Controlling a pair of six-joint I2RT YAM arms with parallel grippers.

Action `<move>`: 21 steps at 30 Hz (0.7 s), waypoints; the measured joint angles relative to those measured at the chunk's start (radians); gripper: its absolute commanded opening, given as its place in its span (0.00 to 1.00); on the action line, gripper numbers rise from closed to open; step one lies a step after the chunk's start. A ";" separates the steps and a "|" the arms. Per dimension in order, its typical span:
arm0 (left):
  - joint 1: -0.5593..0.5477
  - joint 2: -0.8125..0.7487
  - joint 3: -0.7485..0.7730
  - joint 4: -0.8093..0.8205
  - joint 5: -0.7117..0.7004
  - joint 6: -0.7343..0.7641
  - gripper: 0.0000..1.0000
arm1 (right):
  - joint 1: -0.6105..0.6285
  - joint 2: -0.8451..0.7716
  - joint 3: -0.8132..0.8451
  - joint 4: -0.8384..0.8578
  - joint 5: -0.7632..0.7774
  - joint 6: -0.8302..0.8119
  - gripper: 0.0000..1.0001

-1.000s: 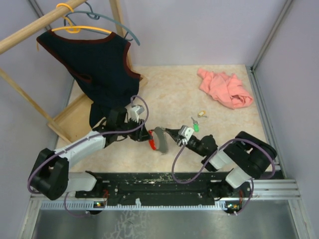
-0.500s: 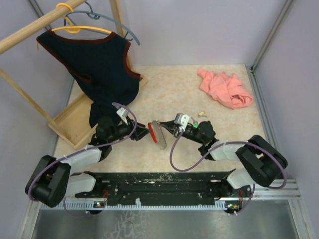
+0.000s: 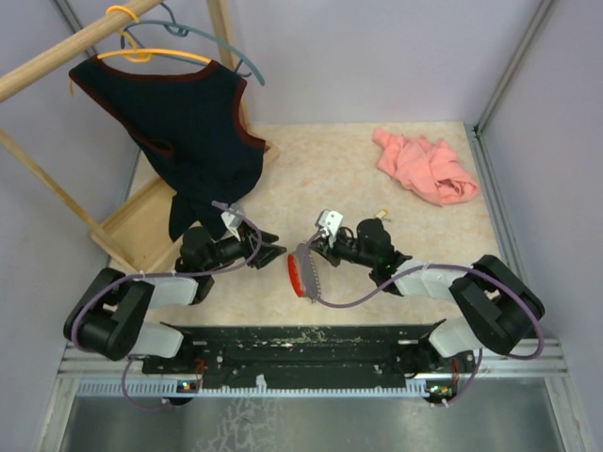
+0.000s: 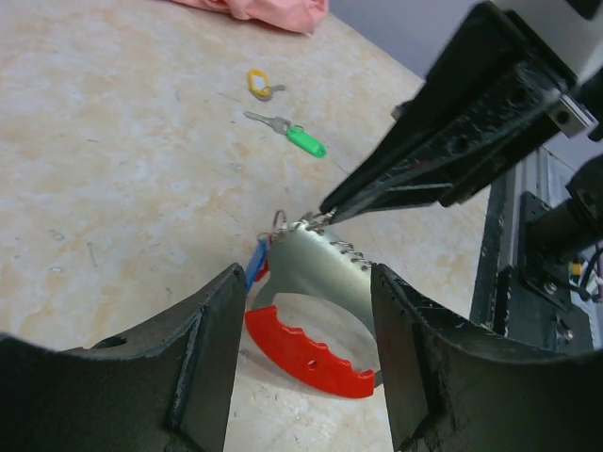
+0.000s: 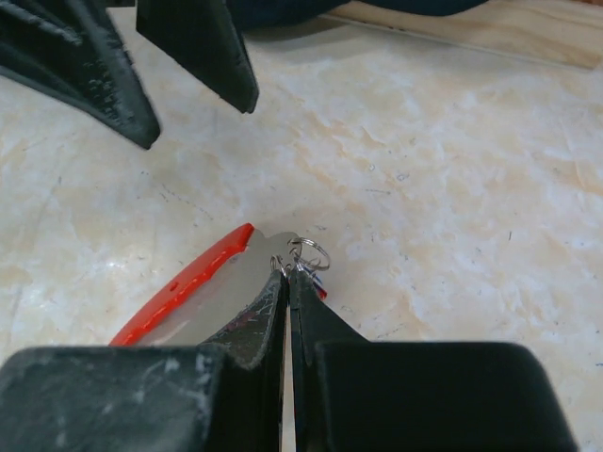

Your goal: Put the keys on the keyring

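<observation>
The keyring (image 3: 301, 269) is a red curved grip (image 4: 306, 354) joined to a silvery plate (image 4: 316, 268) with a ridged edge, small wire rings (image 5: 309, 254) and a blue and red tag (image 4: 256, 264). My right gripper (image 5: 288, 275) is shut on the plate's ridged edge, holding it low over the table; it also shows from above (image 3: 317, 250). My left gripper (image 4: 306, 282) is open, its fingers either side of the keyring without touching it, just left of it in the top view (image 3: 273, 252). A green-tagged key (image 4: 294, 137) and a yellow-tagged key (image 4: 260, 85) lie loose on the table beyond.
A pink cloth (image 3: 424, 166) lies at the back right. A black vest (image 3: 193, 122) hangs on a wooden rack whose base (image 3: 141, 226) stands at the left, close behind my left arm. The metal rail (image 3: 311, 353) runs along the near edge.
My left gripper has opened wider and risen a little. The right gripper has turned and come down a little, still shut on the keyring.
</observation>
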 measured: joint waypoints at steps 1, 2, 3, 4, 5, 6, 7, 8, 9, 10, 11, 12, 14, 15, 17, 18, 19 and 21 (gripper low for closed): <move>0.000 0.026 -0.006 0.048 0.032 0.001 0.61 | 0.000 0.011 0.011 -0.013 0.002 0.000 0.00; 0.000 0.051 -0.014 0.091 0.063 0.001 0.62 | 0.000 0.021 0.018 -0.024 0.003 0.000 0.00; 0.000 0.077 -0.021 0.137 0.095 0.001 0.62 | 0.000 0.027 0.021 -0.026 0.005 0.001 0.00; 0.000 0.095 -0.025 0.167 0.116 0.001 0.63 | 0.000 0.030 0.021 -0.032 0.007 0.001 0.00; 0.000 0.113 -0.027 0.201 0.142 0.001 0.63 | 0.000 0.031 0.021 -0.039 0.010 0.001 0.00; 0.000 0.130 -0.027 0.231 0.164 0.002 0.64 | 0.000 0.031 0.021 -0.043 0.012 0.001 0.00; 0.000 0.141 -0.027 0.251 0.180 0.006 0.65 | 0.000 0.031 0.022 -0.045 0.014 0.000 0.00; 0.000 0.151 -0.025 0.268 0.196 0.011 0.65 | 0.000 0.031 0.025 -0.051 0.014 0.000 0.00; 0.000 0.161 -0.022 0.280 0.214 0.017 0.64 | 0.000 0.031 0.028 -0.057 0.014 -0.001 0.00; 0.000 0.172 -0.017 0.288 0.229 0.022 0.63 | 0.000 0.031 0.032 -0.062 0.014 -0.002 0.00; 0.000 0.184 -0.009 0.297 0.248 0.031 0.62 | 0.000 0.031 0.032 -0.062 0.013 -0.006 0.00; 0.000 0.194 -0.003 0.303 0.261 0.038 0.62 | 0.000 0.031 0.032 -0.062 0.010 -0.008 0.00; 0.000 0.215 0.004 0.330 0.281 0.061 0.62 | 0.000 0.031 0.032 -0.061 0.004 -0.017 0.00; -0.001 0.224 0.003 0.350 0.286 0.074 0.62 | 0.000 0.031 0.032 -0.058 -0.002 -0.020 0.00; -0.001 0.243 0.000 0.394 0.291 0.100 0.60 | 0.000 0.031 0.029 -0.046 -0.017 -0.033 0.00; -0.001 0.253 0.000 0.415 0.292 0.115 0.59 | 0.000 0.031 0.027 -0.035 -0.027 -0.039 0.00; -0.001 0.261 0.000 0.430 0.292 0.125 0.58 | 0.000 0.030 0.023 -0.023 -0.037 -0.047 0.00; -0.002 0.283 0.001 0.456 0.294 0.148 0.56 | 0.000 0.028 0.016 -0.007 -0.058 -0.066 0.00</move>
